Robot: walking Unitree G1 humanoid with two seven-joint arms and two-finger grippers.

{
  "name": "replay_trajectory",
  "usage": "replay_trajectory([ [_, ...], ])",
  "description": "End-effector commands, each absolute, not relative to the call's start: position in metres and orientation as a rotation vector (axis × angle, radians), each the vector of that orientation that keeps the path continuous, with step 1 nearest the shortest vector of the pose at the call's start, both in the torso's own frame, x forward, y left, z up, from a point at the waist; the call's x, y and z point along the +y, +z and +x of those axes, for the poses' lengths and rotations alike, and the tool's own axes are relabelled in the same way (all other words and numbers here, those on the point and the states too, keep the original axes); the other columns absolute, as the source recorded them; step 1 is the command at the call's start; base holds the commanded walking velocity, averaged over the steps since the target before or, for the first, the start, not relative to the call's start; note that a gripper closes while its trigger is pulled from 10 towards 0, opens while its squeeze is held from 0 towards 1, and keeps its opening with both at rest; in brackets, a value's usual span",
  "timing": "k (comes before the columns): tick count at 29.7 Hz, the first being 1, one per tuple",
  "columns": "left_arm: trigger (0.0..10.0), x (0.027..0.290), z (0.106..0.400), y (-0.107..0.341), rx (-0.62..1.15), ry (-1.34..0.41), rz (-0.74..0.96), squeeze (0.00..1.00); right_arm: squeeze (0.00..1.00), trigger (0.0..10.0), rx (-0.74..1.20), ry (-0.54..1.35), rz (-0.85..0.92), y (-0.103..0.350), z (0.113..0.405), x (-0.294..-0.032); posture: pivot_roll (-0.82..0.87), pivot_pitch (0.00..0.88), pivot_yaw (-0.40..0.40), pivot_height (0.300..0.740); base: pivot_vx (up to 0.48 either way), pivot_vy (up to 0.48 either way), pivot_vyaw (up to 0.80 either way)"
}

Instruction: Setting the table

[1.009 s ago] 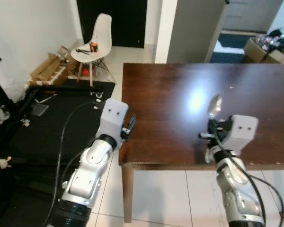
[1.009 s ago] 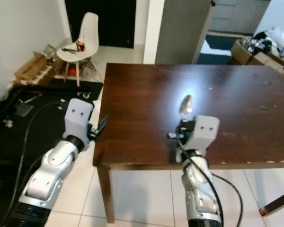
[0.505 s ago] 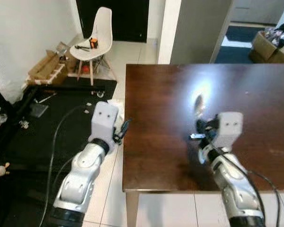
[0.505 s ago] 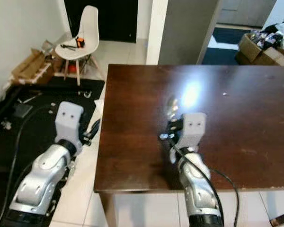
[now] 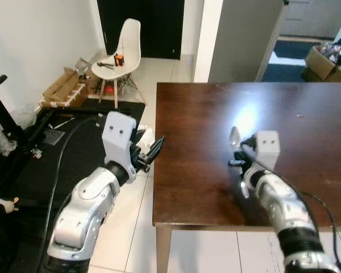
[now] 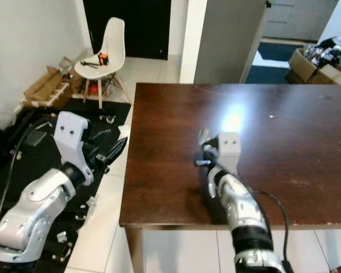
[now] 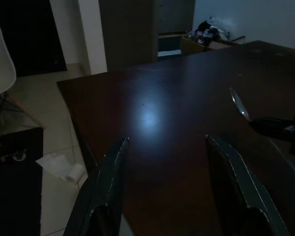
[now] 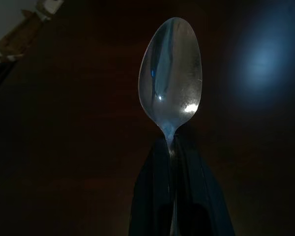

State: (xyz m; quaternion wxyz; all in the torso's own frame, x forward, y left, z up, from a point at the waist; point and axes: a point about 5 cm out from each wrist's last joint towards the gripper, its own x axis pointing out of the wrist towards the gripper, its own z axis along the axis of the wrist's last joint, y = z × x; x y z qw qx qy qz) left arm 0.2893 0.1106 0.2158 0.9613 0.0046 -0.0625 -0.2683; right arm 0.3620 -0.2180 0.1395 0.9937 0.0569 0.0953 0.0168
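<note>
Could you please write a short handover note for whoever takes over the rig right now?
Right pincer: shut on the spoon, gripping its handle with the bowl pointing forward, held over the dark wooden table.
Left pincer: open, holding nothing, hovering by the table's left edge.
Done: spoon picked up and brought over the table.
Left: set the spoon down; no plates or other cutlery are on the visible part of the table yet, so most of the setting remains.
</note>
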Motion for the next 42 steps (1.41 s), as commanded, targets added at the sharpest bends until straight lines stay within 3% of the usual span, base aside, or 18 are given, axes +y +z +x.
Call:
replay_trajectory([
  [1, 10.0, 0.110, 0.285, 0.215, -0.108, -0.577, 0.010, 0.00, 0.00, 10.0, 0.246, 0.029, 0.153, 0.131, 0.361, -0.217, 0.00, 0.007, 0.089, 0.740, 0.000, 0.000, 0.00],
  [6, 10.0, 0.111, 0.280, 0.215, -0.088, -0.611, 0.033, 0.00, 0.00, 10.0, 0.290, 0.087, 0.175, 0.130, 0.358, -0.204, 0.00, 0.015, 0.085, 0.740, 0.000, 0.000, 0.00],
  [15, 10.0, 0.102, 0.276, 0.212, -0.047, -0.661, 0.024, 0.00, 0.00, 10.0, 0.378, 0.135, 0.165, 0.112, 0.324, -0.187, -0.03, 0.025, 0.097, 0.740, 0.000, 0.000, 0.00],
  [22, 10.0, 0.106, 0.266, 0.201, 0.036, -0.781, 0.167, 0.00, 0.00, 10.0, 0.475, 0.167, 0.105, 0.092, 0.306, -0.177, -0.02, 0.013, 0.102, 0.740, 0.000, 0.000, 0.00],
  [30, 10.0, 0.119, 0.258, 0.190, 0.120, -0.857, 0.257, 0.00, 0.00, 10.0, 0.519, 0.193, 0.071, 0.086, 0.302, -0.175, -0.02, 0.004, 0.099, 0.740, 0.000, 0.000, 0.00],
  [42, 10.0, 0.113, 0.258, 0.186, 0.112, -0.848, 0.246, 0.00, 0.03, 10.0, 0.520, 0.157, 0.026, 0.085, 0.303, -0.185, -0.03, 0.003, 0.088, 0.740, 0.000, 0.000, 0.00],
])
